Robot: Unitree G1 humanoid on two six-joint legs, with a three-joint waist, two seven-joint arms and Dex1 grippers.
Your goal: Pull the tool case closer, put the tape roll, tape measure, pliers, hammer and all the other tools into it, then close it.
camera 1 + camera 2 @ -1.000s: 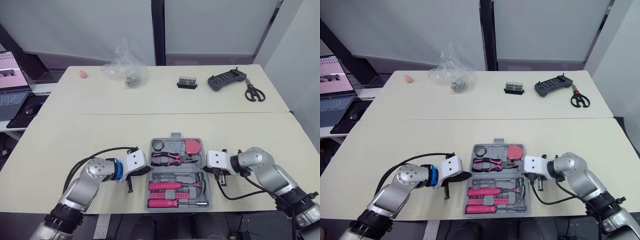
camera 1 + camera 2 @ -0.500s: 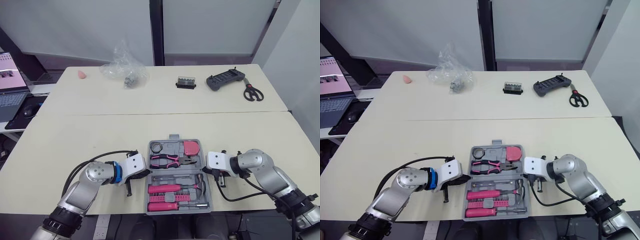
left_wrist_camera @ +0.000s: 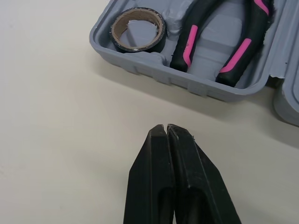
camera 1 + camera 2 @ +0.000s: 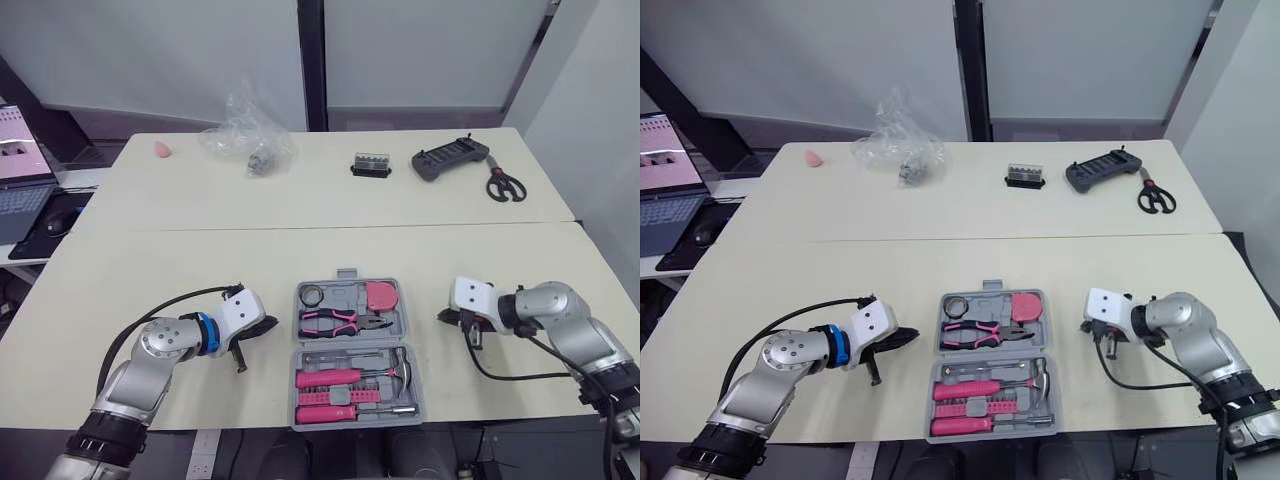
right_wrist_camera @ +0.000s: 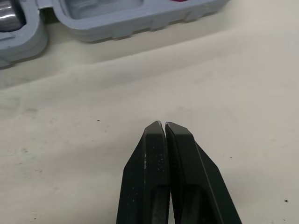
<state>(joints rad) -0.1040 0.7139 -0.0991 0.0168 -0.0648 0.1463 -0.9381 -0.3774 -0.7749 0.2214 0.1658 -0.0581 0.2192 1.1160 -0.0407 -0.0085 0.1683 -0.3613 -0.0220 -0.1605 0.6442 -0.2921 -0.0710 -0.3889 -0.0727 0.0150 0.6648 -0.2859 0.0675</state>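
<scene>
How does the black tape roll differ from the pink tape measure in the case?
The black tape roll is a small hollow ring with a brown core; the pink tape measure is a bigger solid body. The roll sits far left, the measure far right. Both lie in the far half of the open grey tool case.

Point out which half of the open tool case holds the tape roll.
The far half, away from the robot: the tape roll sits in its left corner beside the pliers. The near half holds the hammer and a pink-handled screwdriver instead.
</scene>
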